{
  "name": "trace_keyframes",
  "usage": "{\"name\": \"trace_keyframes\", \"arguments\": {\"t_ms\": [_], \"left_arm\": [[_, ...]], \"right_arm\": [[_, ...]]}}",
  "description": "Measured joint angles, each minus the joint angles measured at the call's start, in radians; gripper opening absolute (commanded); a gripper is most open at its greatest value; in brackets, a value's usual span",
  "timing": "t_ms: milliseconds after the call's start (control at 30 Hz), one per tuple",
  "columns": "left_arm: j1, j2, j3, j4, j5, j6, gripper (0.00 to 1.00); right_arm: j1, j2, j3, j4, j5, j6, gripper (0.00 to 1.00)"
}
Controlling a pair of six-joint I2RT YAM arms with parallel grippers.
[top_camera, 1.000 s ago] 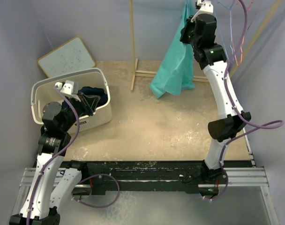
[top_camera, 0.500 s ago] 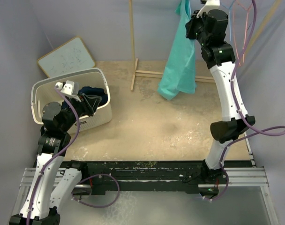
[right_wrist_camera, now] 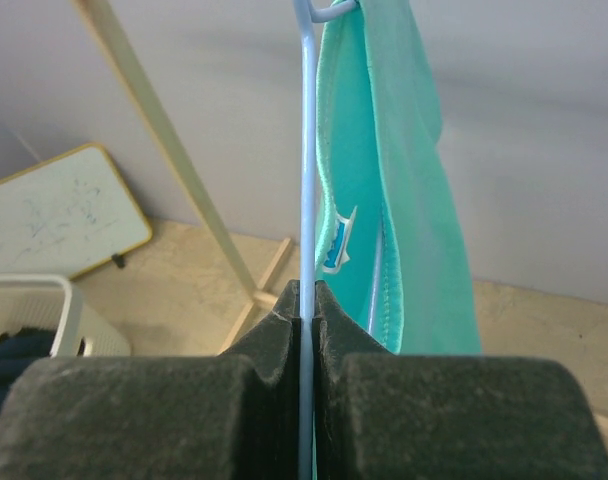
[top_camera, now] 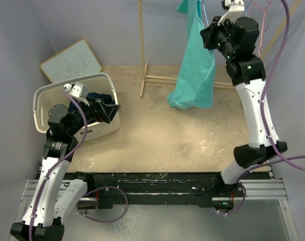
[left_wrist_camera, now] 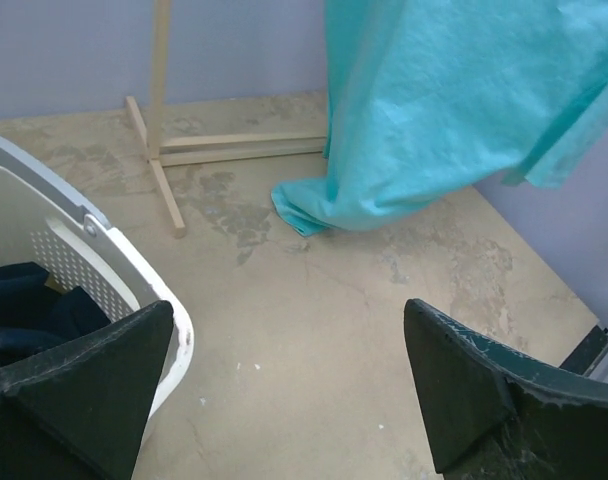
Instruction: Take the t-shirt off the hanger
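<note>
Right fingers (right_wrist_camera: 271, 345) clenched on the thin pale-blue wire of the hanger (right_wrist_camera: 306, 150); the wire runs straight up from between them to a hook at the top of the wrist view. T-shirt (top_camera: 195, 65), teal, hangs from the top of that hanger. From the right wrist it falls just right of the wire and beyond the fingers, close beside them, neckline and a small label showing; whether cloth touches the fingers, cannot tell. From above, the right arm is raised high at the far right, the shirt draping down to the left of its wrist, lower hem low over the surface (top_camera: 167, 135) by the foot of a wooden rack (top_camera: 141, 45). Hem touching the surface or just clear of it: cannot tell. Left fingers (left_wrist_camera: 94, 375) spread wide, grasping nothing, held at the front corner of a white laundry basket (top_camera: 47, 95) holding dark clothing (top_camera: 100, 98), and well apart from the shirt. Whiteboard (top_camera: 72, 60) leans at the far left wall behind the basket.
</note>
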Motion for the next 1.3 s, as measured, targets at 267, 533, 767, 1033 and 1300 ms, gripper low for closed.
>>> {"name": "trace_keyframes", "arguments": {"t_ms": [267,533,767,1033,1300], "left_arm": [[0.001,0.041,0.000,0.098,0.069,-0.064,0.99],[0.000,0.245,0.118,0.289,0.364,-0.113,1.00],[-0.006,0.345,0.201,0.390,0.493,-0.161,0.99],[-0.193,0.407,0.293,0.412,0.603,-0.100,0.98],[-0.277,0.449,0.311,0.344,0.654,-0.012,0.86]], "right_arm": [[0.000,-0.238,-0.224,-0.039,-0.116,0.006,0.00],[-0.001,-0.551,-0.670,-0.058,-0.517,0.065,0.00],[0.002,-0.710,-1.066,-0.049,-0.845,0.137,0.00],[0.002,-0.841,-1.116,0.000,-1.040,0.199,0.00],[0.002,-0.842,-1.108,0.035,-1.139,0.237,0.00]]}}
